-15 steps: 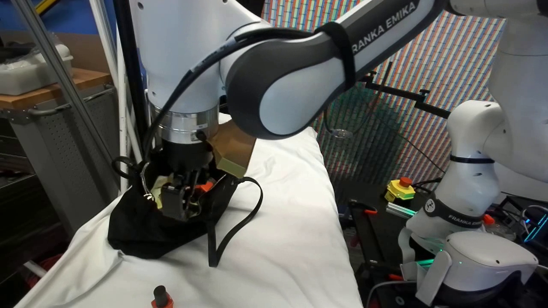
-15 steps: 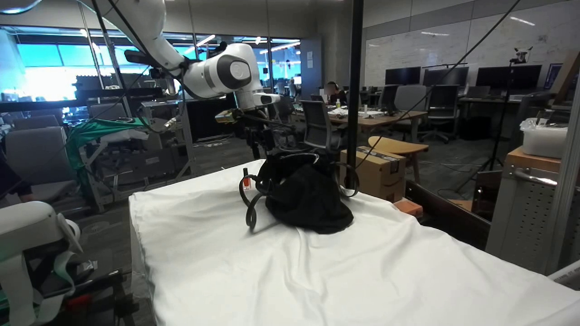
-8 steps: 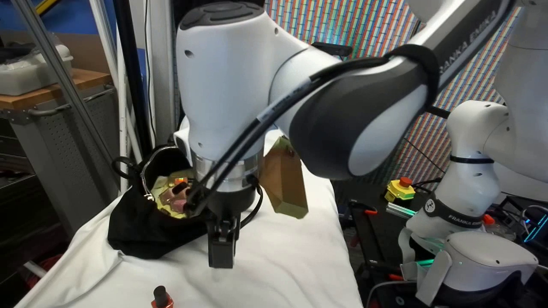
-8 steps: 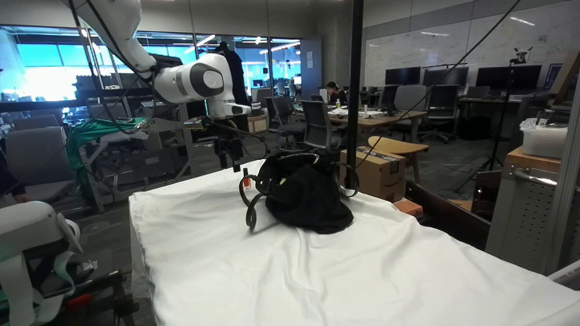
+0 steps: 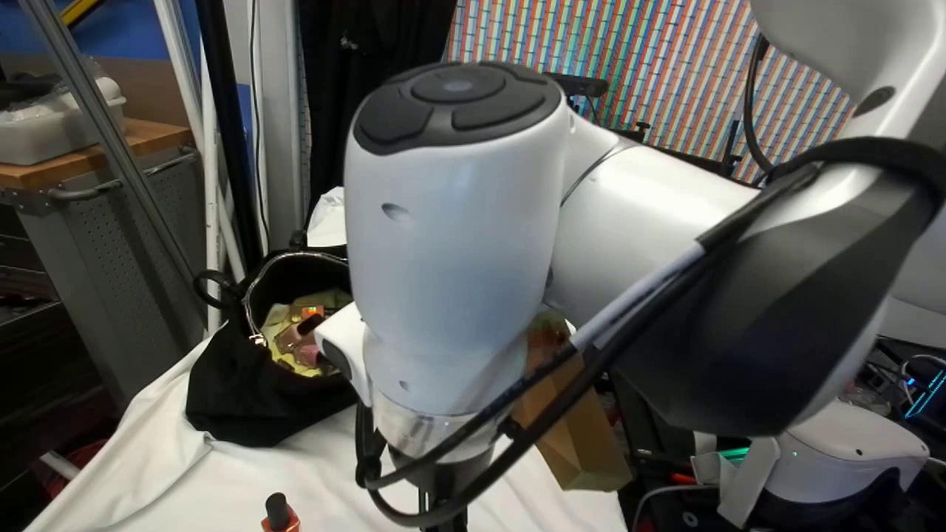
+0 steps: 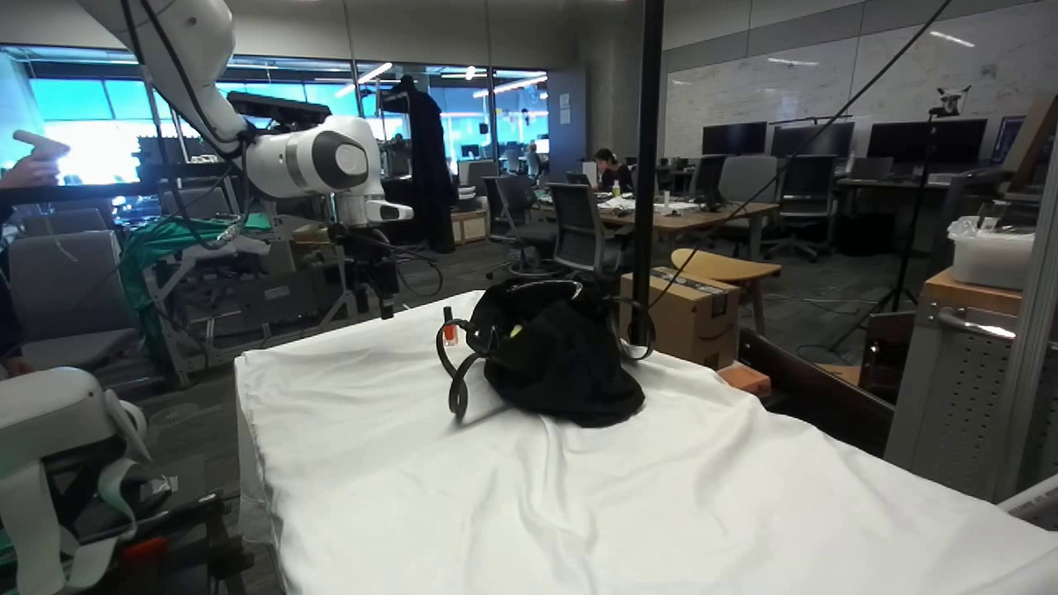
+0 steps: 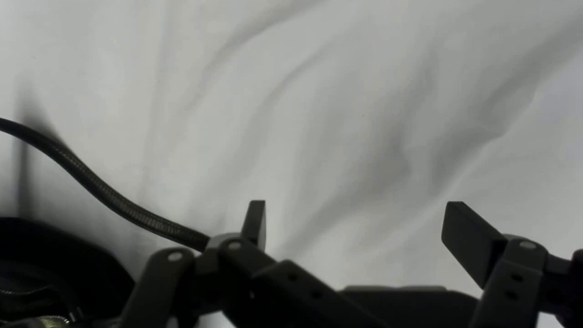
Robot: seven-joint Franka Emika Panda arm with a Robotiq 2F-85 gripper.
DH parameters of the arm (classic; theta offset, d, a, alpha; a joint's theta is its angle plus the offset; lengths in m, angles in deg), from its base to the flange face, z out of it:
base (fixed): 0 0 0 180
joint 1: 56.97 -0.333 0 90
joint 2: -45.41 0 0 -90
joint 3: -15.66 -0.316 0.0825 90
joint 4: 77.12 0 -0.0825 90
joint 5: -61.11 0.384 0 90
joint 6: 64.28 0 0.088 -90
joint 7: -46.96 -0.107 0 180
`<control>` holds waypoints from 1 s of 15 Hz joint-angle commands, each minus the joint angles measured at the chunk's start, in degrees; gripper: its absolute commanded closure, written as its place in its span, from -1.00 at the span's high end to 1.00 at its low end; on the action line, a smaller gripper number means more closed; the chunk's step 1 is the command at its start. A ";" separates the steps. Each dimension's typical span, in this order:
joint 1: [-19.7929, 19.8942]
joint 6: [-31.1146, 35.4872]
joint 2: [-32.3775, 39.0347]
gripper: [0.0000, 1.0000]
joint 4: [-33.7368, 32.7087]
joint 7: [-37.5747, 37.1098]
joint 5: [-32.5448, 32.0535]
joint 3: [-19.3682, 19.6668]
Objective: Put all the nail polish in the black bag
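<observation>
The black bag [image 5: 259, 403] sags on the white cloth, its mouth facing up. Inside, on a yellow-green lining, lie several nail polish bottles, among them a pink one [image 5: 309, 355] and an orange-red one [image 5: 311, 312]. Outside the bag stands a single red nail polish bottle [image 5: 280, 515] with a dark cap, upright; the same red bottle [image 6: 450, 330] shows beside the bag's straps. My gripper [image 7: 355, 212] is open, with only white cloth seen between its fingers. It hangs above the table, away from the bag [image 7: 45, 255] and its strap [image 7: 136, 216]. The arm largely hides it in an exterior view.
Wrinkled white cloth [image 6: 529, 496] covers the table. Thin looped straps [image 6: 459, 384] stick out from the bag beside the red bottle. A dark pole [image 6: 649, 165] rises behind the bag, near a cardboard box [image 6: 694, 318]. A second white arm base [image 5: 850, 458] stands past the table edge.
My gripper has left the bag's mouth and swung off to the side, out over the cloth. The bottles inside the bag have come into sight. Bag and red bottle stayed put.
</observation>
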 commanded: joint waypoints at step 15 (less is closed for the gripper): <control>0.05 -1.90 17.17 1.00 -23.68 -8.80 9.57 4.93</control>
